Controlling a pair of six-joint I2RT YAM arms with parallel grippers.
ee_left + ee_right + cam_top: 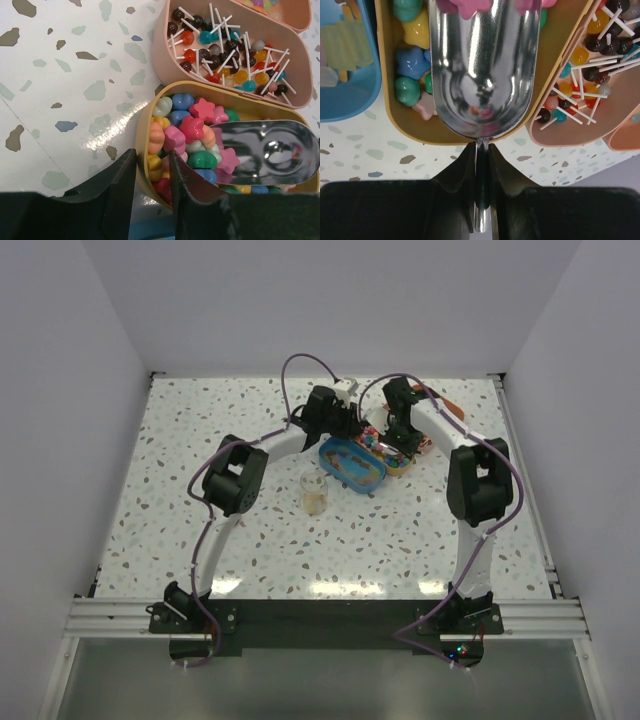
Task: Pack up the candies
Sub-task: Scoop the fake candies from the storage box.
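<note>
The scoop [485,75] handle is largely hidden inside the right end effector [481,150], and the blue tin [345,60] runs off-frame

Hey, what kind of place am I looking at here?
Most likely a robotics test booth: plain white walls box in a speckled tabletop, the left arm and right arm are bolted to an aluminium rail, and candy tins sit between them.

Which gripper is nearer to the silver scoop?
Right. The right gripper grips the silver scoop by its handle; the left gripper straddles the rim of the yellow tin, apart from the scoop's bowl.
</note>
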